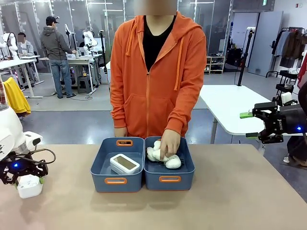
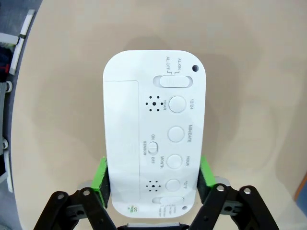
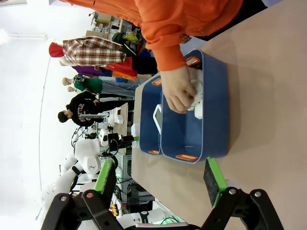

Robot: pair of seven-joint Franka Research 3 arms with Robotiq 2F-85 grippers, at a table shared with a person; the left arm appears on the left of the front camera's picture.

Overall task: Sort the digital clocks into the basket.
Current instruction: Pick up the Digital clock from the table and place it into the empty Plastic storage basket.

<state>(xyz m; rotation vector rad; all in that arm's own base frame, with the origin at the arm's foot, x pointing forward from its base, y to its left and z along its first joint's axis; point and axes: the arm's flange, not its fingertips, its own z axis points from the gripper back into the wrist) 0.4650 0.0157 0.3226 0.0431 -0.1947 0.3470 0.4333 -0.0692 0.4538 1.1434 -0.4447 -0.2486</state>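
Currently one digital clock [image 2: 153, 134] sits clamped in the left gripper [image 2: 153, 175], green pads pressed against its two long edges near one end. It is a smooth white plastic slab with rounded corners. The back face is turned to the wrist camera and shows round push-buttons, two slider switches, small clusters of speaker holes and fine grey print. From the front it is low over the near left corner of the surface [image 1: 230, 191]; I cannot tell whether it touches.

The second clock [image 1: 124, 164], same white shell, lies screen-up in the basket [image 1: 132, 184], its dark grey-brown display tilted slightly toward the front camera. The basket is blue-grey moulded plastic, rectangular with softened corners and orange handle slots at its ends. It stands mid-surface, wall to wall with a twin bin [image 1: 153, 184] on its right.

The twin bin holds a white plush toy [image 1: 172, 162], fluffy and lumpy. The person's hand [image 1: 169, 142] rests on it, coming out of an orange hooded sleeve.

The right gripper [image 1: 249, 125] hangs off to the right, well apart from the bins, jaws spread wide and holding nothing. The surface is matte tan and smooth.
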